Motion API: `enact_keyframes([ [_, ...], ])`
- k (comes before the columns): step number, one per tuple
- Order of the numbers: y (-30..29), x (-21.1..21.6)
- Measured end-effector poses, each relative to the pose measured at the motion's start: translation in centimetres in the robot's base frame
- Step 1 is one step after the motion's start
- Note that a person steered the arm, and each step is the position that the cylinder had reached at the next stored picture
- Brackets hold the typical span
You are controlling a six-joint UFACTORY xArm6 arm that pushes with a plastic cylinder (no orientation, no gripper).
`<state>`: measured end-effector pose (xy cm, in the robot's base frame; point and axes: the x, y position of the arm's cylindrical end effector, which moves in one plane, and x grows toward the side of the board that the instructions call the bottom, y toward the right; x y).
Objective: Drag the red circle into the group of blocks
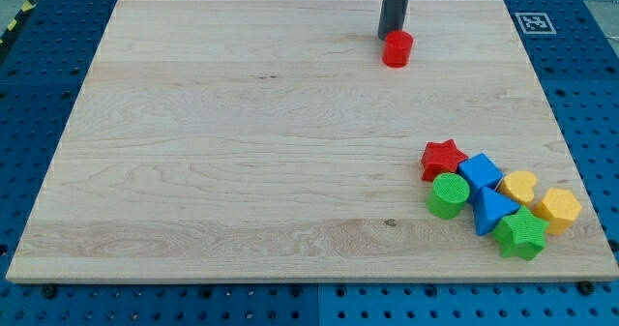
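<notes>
The red circle (397, 49) sits near the view's top, right of centre, on the wooden board (242, 152). My tip (390, 37) stands just behind it at its upper left, touching or nearly touching it. The group of blocks lies at the view's lower right: a red star (442, 159), a green cylinder (449, 194), a blue cube (481, 171), a blue triangle (491, 210), a green star (521, 233), a yellow heart (519, 186) and a yellow hexagon (557, 209). The red circle is far from the group, up and to its left.
A blue pegboard table (39, 94) surrounds the board. A small black-and-white marker (531, 22) sits at the board's top right corner. The board's right edge runs close to the yellow hexagon.
</notes>
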<state>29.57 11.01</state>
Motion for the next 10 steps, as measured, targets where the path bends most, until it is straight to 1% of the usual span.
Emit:
enact_keyframes([
  [3,3.5,12.7],
  [6,3.3,14.0],
  [8,1.2,14.0],
  [9,1.5,14.4],
  [10,3.3,16.0],
])
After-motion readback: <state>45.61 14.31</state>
